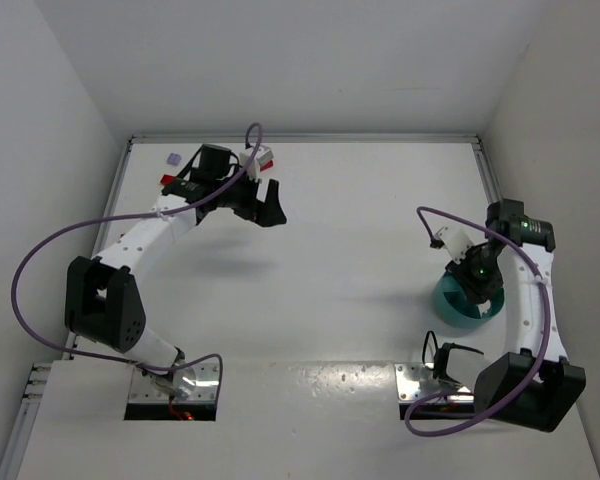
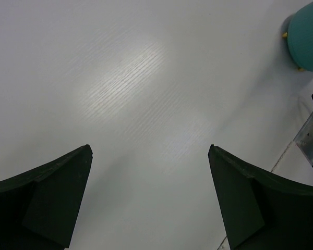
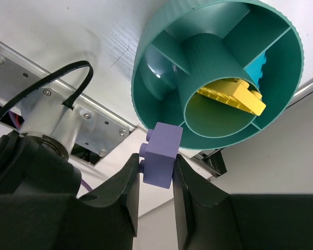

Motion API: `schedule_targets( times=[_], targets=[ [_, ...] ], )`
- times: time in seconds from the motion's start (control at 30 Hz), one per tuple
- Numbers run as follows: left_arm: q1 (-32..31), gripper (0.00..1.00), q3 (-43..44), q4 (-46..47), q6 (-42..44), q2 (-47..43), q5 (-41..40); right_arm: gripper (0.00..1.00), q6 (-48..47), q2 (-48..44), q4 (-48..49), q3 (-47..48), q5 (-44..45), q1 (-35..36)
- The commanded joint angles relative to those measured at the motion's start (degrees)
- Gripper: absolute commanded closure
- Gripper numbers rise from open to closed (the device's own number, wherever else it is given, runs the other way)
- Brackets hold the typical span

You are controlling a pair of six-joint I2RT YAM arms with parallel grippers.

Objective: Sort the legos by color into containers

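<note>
1. Purple lego brick [image 3: 160,155]: clamped on its studded side and the opposite side between the fingers [image 3: 126,183] of the right gripper [image 3: 155,160]. It sticks out past the fingertips, three studs showing along its left side.
2. The right jaws stand narrow, closed on this brick alone.
3. Teal dish [image 3: 146,62]: round, ribbed on the outside, with a central ring and dividing walls. In the right wrist view the brick's top edge overlaps the dish's rim; whether they touch cannot be told.
4. Yellow lego [image 3: 235,96]: lies tilted inside the central ring.
5. Cyan lego [image 3: 258,67]: partly visible in an outer compartment, behind the ring.
6. In the top view, the right gripper [image 1: 477,285] hangs directly over the dish [image 1: 452,310], on the right side of the table near that arm's base.
7. Left gripper [image 1: 265,205]: well apart, over the far left part of the table. Its fingers [image 2: 52,198] are spread wide, with only bare tabletop between them.
8. Lavender brick [image 1: 173,158] and red brick [image 1: 168,180]: near the far left corner, beside the left arm.
9. Table [image 1: 360,250]: white, faintly grained and glossy, enclosed by plain white walls [image 1: 60,100].
10. Metal base plate [image 3: 94,117] and a black cable [image 3: 57,78]: at the right arm's mount, just beside the dish.
</note>
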Motion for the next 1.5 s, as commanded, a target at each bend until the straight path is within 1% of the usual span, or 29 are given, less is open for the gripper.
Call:
schedule_targets(
  times=[0.0, 0.07, 0.3, 0.37, 0.47, 0.5, 0.57, 0.6, 0.7, 0.73, 0.8, 0.87, 0.9, 0.93, 0.97, 1.0, 1.03, 1.07, 1.1, 1.13, 1.17, 1.2, 1.23, 1.27, 1.3, 1.33, 1.4, 1.43, 1.47],
  targets=[
    [1.36, 0.0, -0.4, 2.12, -1.57, 0.69, 2.11, 1.0, -1.96, 0.87, -3.12, 0.02, 0.52, 0.7],
    [2.07, 0.0, -0.4, 2.64, -1.58, 1.22, 2.73, 1.0, -1.96, 1.57, -3.12, 0.02, 0.52, 0.7],
    [3.74, 0.0, -0.4, 2.64, -2.1, 1.75, 3.78, 0.86, -1.96, 4.31, -3.12, 0.02, 0.52, 0.7],
    [4.96, 0.0, -0.4, 2.64, -2.63, 1.75, 3.78, 0.78, -1.96, 5.53, -3.12, 0.54, 0.52, 0.7],
    [5.58, 0.0, -0.93, 2.64, -2.63, 1.75, 4.3, 0.69, -2.49, 6.67, -3.12, 1.15, 0.52, 0.7],
    [5.58, 0.0, -0.93, 2.64, -2.63, 1.75, 4.31, 0.63, -2.49, 6.68, -3.12, 1.16, 0.52, 0.7],
    [6.2, 0.0, -0.93, 2.64, -2.63, 1.75, 4.31, 0.59, -2.49, 7.21, -2.6, 2.38, 0.0, 0.7],
    [6.72, 0.0, -0.93, 2.64, -2.63, 1.75, 4.31, 0.54, -2.49, 7.73, -2.6, 2.39, -0.01, 0.7],
    [7.42, 0.0, -0.93, 2.64, -3.16, 1.75, 4.31, 0.48, -2.49, 8.34, -2.6, 3.71, -0.53, 0.7],
    [7.43, 0.0, -0.93, 2.64, -3.16, 1.75, 3.61, 0.46, -2.49, 8.35, -2.6, 4.4, -0.53, 0.7],
    [8.13, 0.0, -0.93, 2.64, -3.16, 1.75, 2.99, 0.46, -2.49, 8.35, -2.6, 5.63, -1.06, 0.7],
    [9.79, 0.0, -0.93, 2.64, -3.16, 1.22, -0.41, 0.45, -1.88, 7.82, -2.08, 7.74, -2.46, 0.7],
    [10.5, 0.0, 1.08, 2.64, -2.55, 0.7, -1.74, 0.42, -1.35, 7.82, -2.07, 9.92, -4.12, 0.7],
    [11.37, 0.0, 2.49, 1.51, -1.76, 0.69, -2.97, 0.36, -1.35, 7.82, -2.07, 11.08, -5.09, 0.7],
    [13.38, 0.0, 4.07, 0.63, -0.53, 1.39, -4.55, 0.27, -0.74, 7.3, -2.07, 12.22, -6.15, 0.18],
    [14.45, 0.0, 8.26, -0.33, 0.26, 3.14, -7.96, 0.18, -0.12, 7.29, -2.07, 13.36, -7.2, 0.17],
    [15.5, 0.0, 10.74, -1.48, 1.14, 4.46, -9.21, 0.13, 0.67, 7.29, -2.07, 15.11, -8.52, 0.17],
    [16.73, 0.0, 13.37, -4.1, 2.8, 6.21, -10.27, 0.13, 1.37, 7.29, -1.03, 15.83, -8.53, 0.17],
    [18.75, 0.0, 19.14, -5.43, 3.51, 8.14, -12.54, 0.13, 3.29, 7.82, -0.23, 16.44, -9.23, 0.17],
    [19.64, 0.0, 22.33, -7.01, 4.48, 10.34, -13.35, 0.13, 4.44, 8.52, 0.56, 17.76, -9.93, 0.17],
    [20.34, 0.0, 25.76, -10.77, 5.79, 15.67, -14.05, 0.13, 5.58, 8.52, 2.05, 18.29, -9.94, 0.17],
    [21.91, 0.03, 29.19, -12.46, 7.63, 18.51, -15.37, 0.13, 6.47, 9.39, 2.67, 18.3, -10.55, 0.17],
    [22.89, 0.05, 35.05, -13.78, 8.35, 21.06, -15.38, 0.13, 8.22, 10.1, 3.46, 19.08, -11.07, 0.17],
    [23.77, 0.06, 37.54, -15.27, 8.88, 25.78, -15.38, 0.13, 9.36, 10.11, 4.51, 19.09, -11.08, 0.17],
    [25.52, 0.07, 39.83, -15.29, 8.88, 27.92, -15.38, 0.12, 10.25, 10.11, 6.26, 19.09, -11.69, 0.17],
    [26.23, 0.09, 44.03, -15.29, 8.88, 30.03, -15.99, 0.12, 12.17, 10.11, 7.24, 19.09, -12.22, 0.17],
    [27.46, 0.1, 48.36, -15.81, 10.28, 36.16, -17.65, 0.12, 14.46, 10.11, 9.69, 19.61, -12.83, 0.17],
    [27.47, 0.1, 52.3, -16.42, 10.81, 38.03, -19.06, 0.12, 15.95, 10.11, 9.71, 19.61, -12.84, 0.17],
    [27.47, 0.12, 53.99, -16.43, 11.34, 39.7, -19.77, 0.12, 16.49, 10.8, 10.23, 20.14, -13.62, 0.17]
  ],
)
